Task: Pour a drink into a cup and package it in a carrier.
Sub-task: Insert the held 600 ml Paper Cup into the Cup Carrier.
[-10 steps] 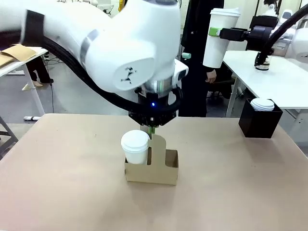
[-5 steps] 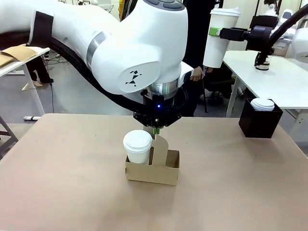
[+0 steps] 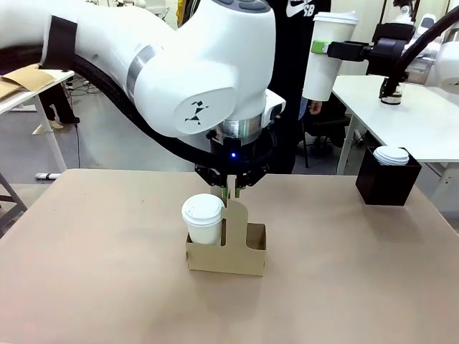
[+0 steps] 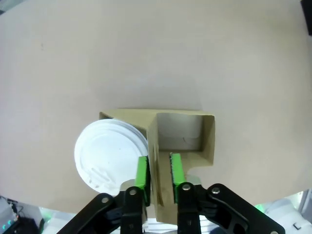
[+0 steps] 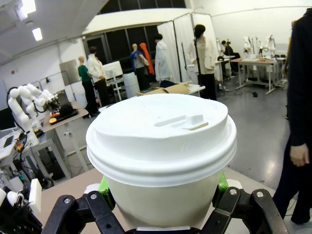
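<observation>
Left gripper (image 4: 158, 171) stands over the carrier (image 3: 226, 256). Its pads are spread slightly to either side of the upright handle and do not clamp it. A short cup (image 3: 202, 218) sits in the carrier's left slot. Right gripper (image 3: 320, 48) pinches the cup (image 3: 326, 61) aloft, well apart from the carrier on the surface (image 3: 86, 272).

Cup (image 5: 161, 131): tall white, domed lid, upright in my R gripper (image 5: 162, 185). Carrier (image 3: 226, 259): brown cardboard, upright handle btwn my L gripper (image 4: 158, 168) pads.
</observation>
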